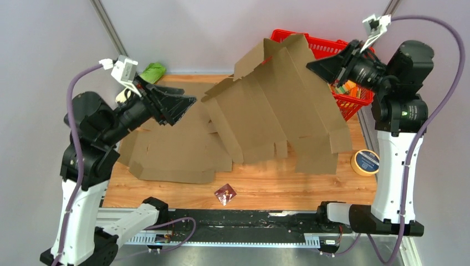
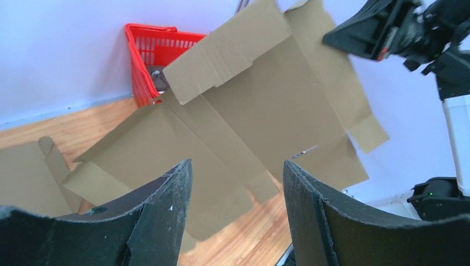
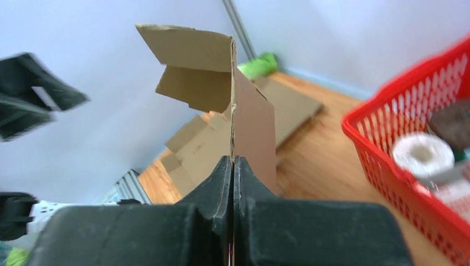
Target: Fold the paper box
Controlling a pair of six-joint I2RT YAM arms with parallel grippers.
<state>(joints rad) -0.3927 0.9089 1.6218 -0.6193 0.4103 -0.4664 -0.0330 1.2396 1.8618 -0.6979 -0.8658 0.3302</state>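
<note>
Pinches the paper box [image 1: 277, 105] [image 2: 266, 105] [image 3: 252, 127] by its upper right edge in the right gripper [image 1: 310, 66] [image 3: 233, 160], fingers pressed together on the cardboard. Holds it raised above the table [image 1: 277, 185] as an unfolded flat blank, tilted, flaps hanging loose toward the wood; cannot tell whether the lowest flaps touch the surface. Points the left gripper [image 1: 191, 102] [image 2: 237, 166] at the blank's left side, jaws wide apart, gripping nothing, clear of the cardboard. Leaves more flat cardboard sheets [image 1: 172, 152] lying on the left half of the table, under and beside the left arm. Shows a red basket [image 1: 321, 41] at the far right corner behind the raised blank, a tape roll [image 1: 366, 162] near the right arm's column, a green object [image 1: 152, 72] at the far left, and a small dark red wrapper [image 1: 225, 194] near the front edge.
</note>
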